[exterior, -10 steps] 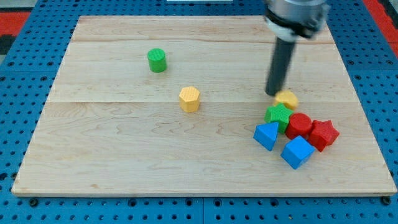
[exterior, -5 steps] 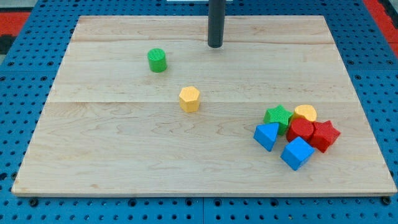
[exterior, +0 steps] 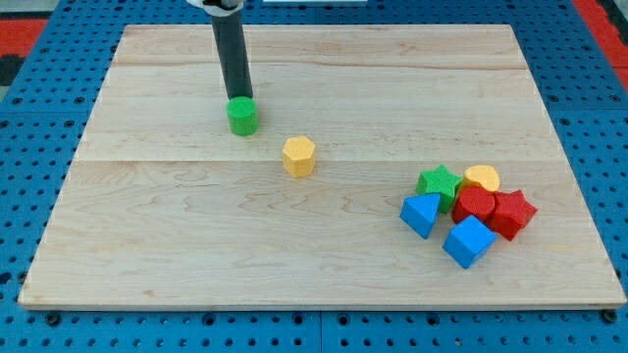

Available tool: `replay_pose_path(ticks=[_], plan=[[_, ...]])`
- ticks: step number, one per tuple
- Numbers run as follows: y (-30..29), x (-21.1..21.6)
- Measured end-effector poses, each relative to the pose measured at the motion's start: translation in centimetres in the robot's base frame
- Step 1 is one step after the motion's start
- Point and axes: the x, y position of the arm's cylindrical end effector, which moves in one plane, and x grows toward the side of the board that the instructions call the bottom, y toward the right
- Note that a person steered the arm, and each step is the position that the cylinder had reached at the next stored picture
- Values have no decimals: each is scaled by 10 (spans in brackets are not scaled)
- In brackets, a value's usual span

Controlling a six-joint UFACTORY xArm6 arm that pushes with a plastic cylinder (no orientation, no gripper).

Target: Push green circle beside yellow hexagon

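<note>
- The green circle [exterior: 242, 116] sits at the board's upper left, near the yellow hexagon [exterior: 298, 156] but apart from it.
- My tip [exterior: 238, 97] touches its top edge, placed to shove it down-right; a bare rod, nothing to clench.
- Other blocks cluster at the lower right, well apart.

Tabletop [exterior: 196, 245] pale wood, visible grain, smooth matt. Green circle [exterior: 242, 116], yellow hexagon [exterior: 298, 156] matt plastic-looking. Rod dark, matt, my tip [exterior: 237, 98].

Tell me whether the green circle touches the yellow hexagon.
Apart. The camera view shows bare wooden board between the green circle and the yellow hexagon, which sits toward the view's lower right.
</note>
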Motion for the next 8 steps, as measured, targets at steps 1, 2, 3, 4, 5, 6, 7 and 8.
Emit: replay_pose_path(ticks=[1, 2, 3, 4, 5, 6, 7, 8], plan=[[-64, 1], [-46, 14], [-9, 20], [27, 45], [52, 70], [-12, 71], [-27, 84], [-15, 114]])
